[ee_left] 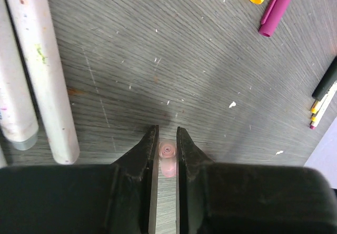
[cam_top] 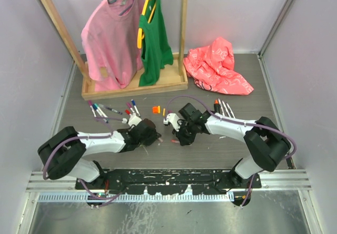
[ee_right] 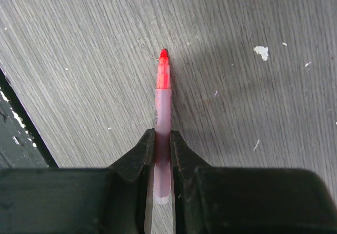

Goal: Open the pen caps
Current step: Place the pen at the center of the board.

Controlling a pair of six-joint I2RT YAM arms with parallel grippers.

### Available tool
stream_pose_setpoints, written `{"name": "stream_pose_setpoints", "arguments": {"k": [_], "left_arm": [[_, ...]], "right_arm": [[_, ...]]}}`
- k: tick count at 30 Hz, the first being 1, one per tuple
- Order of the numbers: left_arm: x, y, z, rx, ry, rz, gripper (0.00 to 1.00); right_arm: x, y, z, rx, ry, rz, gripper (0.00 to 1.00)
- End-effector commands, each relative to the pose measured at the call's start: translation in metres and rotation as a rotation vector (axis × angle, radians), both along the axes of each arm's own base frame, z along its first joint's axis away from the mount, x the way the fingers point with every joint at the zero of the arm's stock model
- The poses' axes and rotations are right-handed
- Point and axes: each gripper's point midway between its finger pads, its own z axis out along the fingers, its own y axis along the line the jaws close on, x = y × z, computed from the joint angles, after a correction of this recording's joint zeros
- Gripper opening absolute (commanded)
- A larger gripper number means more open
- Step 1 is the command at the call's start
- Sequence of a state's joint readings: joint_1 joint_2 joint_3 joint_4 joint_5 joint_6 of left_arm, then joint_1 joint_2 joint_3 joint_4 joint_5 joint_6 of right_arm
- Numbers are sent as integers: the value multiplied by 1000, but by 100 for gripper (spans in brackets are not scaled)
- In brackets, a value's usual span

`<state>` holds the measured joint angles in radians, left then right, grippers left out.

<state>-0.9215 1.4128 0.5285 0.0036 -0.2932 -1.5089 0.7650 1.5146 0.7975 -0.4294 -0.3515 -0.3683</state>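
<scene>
pink pen cap [ee_left: 167, 154] sits pinched between the fingers of the left gripper [ee_left: 167, 131], whose jaws are nearly together with the cap touching both (its round end faces the wrist camera). right gripper [ee_right: 162, 135] is clamped tight on a pen [ee_right: 162, 99], with the pen's red tip bare. both grippers sit low, just in front of the wooden rack [cam_top: 134, 86]. loose pens [cam_top: 108, 109] lie closer to the rack.

White links [cam_top: 100, 142], purple cables [cam_top: 181, 97], black end effectors [ee_left: 167, 135] [ee_right: 162, 136]
</scene>
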Motion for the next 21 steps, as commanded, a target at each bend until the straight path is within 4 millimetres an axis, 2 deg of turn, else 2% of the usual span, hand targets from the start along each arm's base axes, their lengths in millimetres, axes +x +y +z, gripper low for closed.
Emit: {"name": "stream_pose_setpoints", "arguments": {"k": [1,6,13,21], "left_arm": [[10,-12,9,-31,-35,22,14],[13,-12,10,-25,-46,38,21],[14,-12,9,-20,-53,37,27],[14,-11,9,-16,-59,36,28]], "right_arm": [[10,8,6,4,-31,15,10],[10,3,-2,-42,-9,8,12],[6,2,-3,-47,10,14,17],[3,1,-4,-56,29,27,26]]}}
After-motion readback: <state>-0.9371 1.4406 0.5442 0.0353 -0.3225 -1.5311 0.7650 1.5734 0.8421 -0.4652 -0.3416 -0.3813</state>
